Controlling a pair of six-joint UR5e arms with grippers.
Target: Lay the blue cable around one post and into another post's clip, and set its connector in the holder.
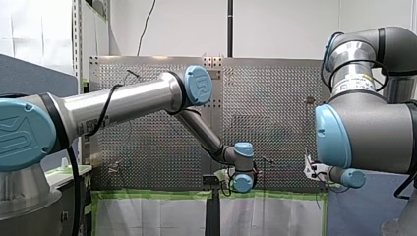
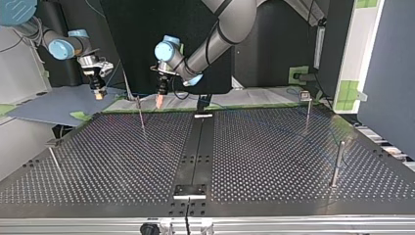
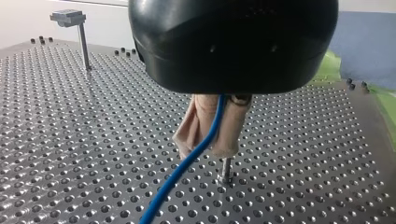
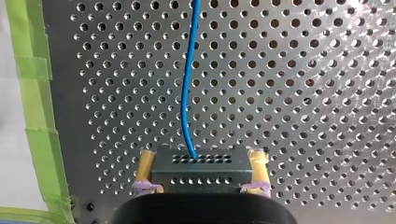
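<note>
In the top view, four posts are stood on the worktop (image 2: 274,161): near-left post (image 2: 55,156), far-left post (image 2: 141,116), far-right post (image 2: 306,115), near-right post (image 2: 337,164).

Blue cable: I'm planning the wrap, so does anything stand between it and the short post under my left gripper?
Nothing visible: the blue cable, pinched in my left gripper, hangs beside the short post, only bare table between.

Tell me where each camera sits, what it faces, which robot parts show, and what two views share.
Front: behind the shoulders, facing over the table; both arms show.
Top: across the table, facing the arms, which enter from above.
Left wrist: along my left gripper, shut on the blue cable.
Right wrist: along my right gripper, gripping the connector.
Shared: both wrist views show the cable.
</note>
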